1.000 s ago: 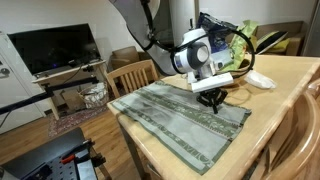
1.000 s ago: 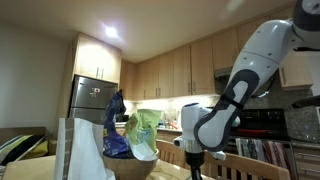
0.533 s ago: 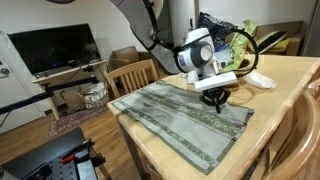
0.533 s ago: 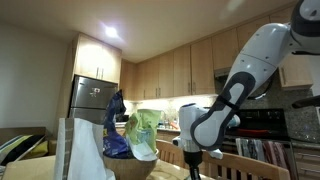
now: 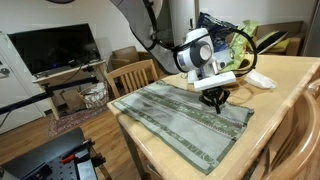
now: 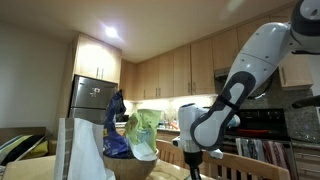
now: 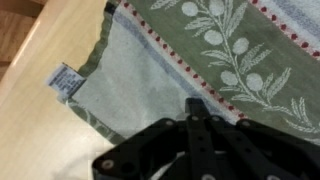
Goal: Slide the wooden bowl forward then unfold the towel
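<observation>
The towel [image 5: 180, 120] lies spread nearly flat on the table [image 5: 290, 95], so unfolding looks about done; the wooden bowl [image 5: 240, 82] sits just past its far edge, partly hidden; the gripper [image 7: 195, 108] is pressed together on the cloth; whether it pinches fabric is unclear.

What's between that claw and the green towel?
Nothing that shows. In the wrist view the tip of the shut gripper rests right on the towel, with no gap; whether it pinches cloth is unclear.
</observation>
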{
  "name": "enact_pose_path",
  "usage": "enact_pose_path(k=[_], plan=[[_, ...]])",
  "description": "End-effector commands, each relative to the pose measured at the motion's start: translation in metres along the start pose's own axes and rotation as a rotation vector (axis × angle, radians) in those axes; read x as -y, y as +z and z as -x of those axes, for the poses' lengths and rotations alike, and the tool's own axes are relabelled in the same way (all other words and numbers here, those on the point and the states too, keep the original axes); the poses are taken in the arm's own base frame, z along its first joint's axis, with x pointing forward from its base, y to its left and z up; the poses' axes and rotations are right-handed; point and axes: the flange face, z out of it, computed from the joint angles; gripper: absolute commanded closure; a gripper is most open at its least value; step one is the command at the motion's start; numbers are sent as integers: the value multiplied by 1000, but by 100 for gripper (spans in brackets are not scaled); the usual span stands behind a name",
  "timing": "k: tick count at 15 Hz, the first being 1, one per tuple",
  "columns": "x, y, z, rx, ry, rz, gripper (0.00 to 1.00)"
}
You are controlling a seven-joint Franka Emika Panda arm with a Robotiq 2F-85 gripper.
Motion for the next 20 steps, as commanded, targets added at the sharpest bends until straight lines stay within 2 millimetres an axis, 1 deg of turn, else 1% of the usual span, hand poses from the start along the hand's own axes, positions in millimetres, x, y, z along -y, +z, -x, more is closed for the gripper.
enact_pose_path(k=[1,4,6,9,11,13,17,19,20], plan=[[12,-5,12,41,-27,2,96],[24,-8,13,52,-66,18,95],[34,-15,13,44,-101,40,95],[45,-31,9,10,-136,92,96],[46,-44,6,-21,-138,132,96],[43,-59,5,-55,-127,184,96],[39,-88,14,-94,-108,228,96],[45,-98,25,-107,-125,212,96],[52,-103,33,-116,-151,198,96]])
